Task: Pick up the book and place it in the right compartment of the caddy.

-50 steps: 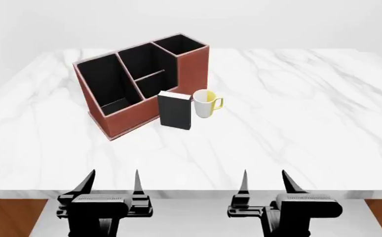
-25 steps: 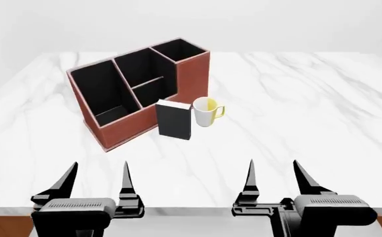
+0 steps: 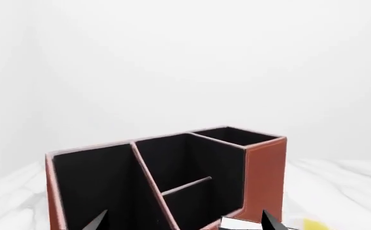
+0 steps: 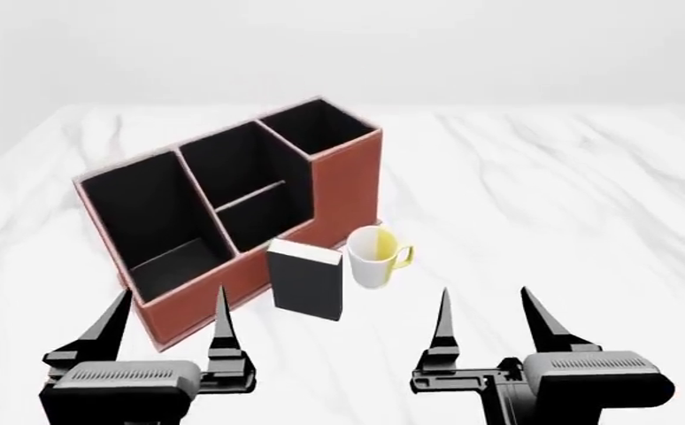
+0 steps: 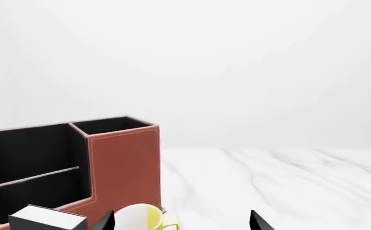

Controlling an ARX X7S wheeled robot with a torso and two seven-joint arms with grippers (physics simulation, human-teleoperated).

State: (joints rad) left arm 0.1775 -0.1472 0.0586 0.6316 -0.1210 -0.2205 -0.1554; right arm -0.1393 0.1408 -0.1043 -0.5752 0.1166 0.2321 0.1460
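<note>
The black book point(image 4: 304, 283) stands upright on the marble table, just in front of the reddish-brown caddy point(image 4: 345, 181) and beside the mug. It shows in both wrist views as a white-edged top point(image 3: 240, 224) point(image 5: 45, 219). The right compartment point(image 4: 319, 127) is the caddy's tallest section, with an open black-lined mouth point(image 3: 237, 136) point(image 5: 112, 125). My left gripper point(image 4: 172, 297) is open, hovering before the caddy's low front, left of the book. My right gripper point(image 4: 483, 294) is open, to the right of the book and mug. Both hold nothing.
A white-and-yellow mug point(image 4: 374, 257) sits right beside the book, against the caddy's right corner. The white marble table point(image 4: 555, 195) stretches away to the right and behind the caddy.
The head view has moved in: caddy, book and mug now appear larger and lower. Both grippers have advanced over the table toward them, still open.
</note>
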